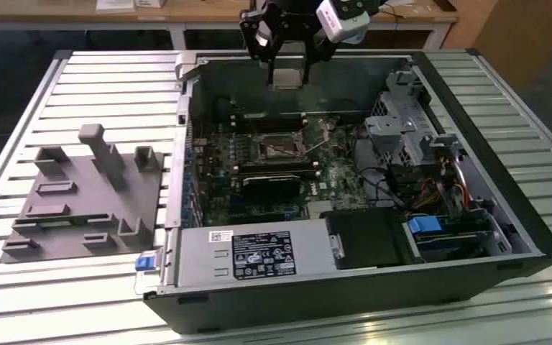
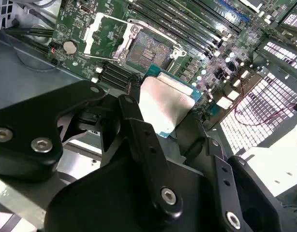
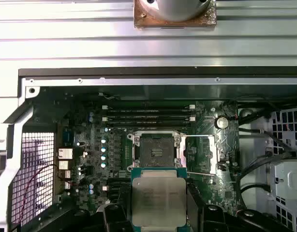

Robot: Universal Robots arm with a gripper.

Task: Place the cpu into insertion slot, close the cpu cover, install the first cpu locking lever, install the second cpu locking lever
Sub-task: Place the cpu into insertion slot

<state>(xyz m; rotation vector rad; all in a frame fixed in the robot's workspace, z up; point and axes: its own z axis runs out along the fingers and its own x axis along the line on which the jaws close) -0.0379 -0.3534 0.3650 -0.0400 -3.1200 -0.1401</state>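
Observation:
My gripper (image 1: 287, 72) hangs above the open computer case, over its far wall, shut on the cpu (image 1: 287, 77). In both wrist views the cpu (image 3: 158, 199) (image 2: 164, 102) shows its silvery top and green edge, clamped between the two black fingers (image 3: 113, 216) (image 2: 139, 130). The insertion slot (image 3: 155, 149) (image 2: 148, 52) (image 1: 276, 147) lies bare on the green board, some way below and ahead of the chip. The cpu cover (image 3: 200, 153) (image 2: 102, 35) is swung open, lying flat beside the slot.
Long black memory slots (image 3: 148, 114) run beside the socket. A black heatsink-like block (image 1: 271, 185) sits nearer the power supply (image 1: 247, 251). Drive bays and cables (image 1: 420, 151) fill the exterior view's right. A grey fixture (image 1: 80, 201) stands on the slatted table (image 1: 113, 79).

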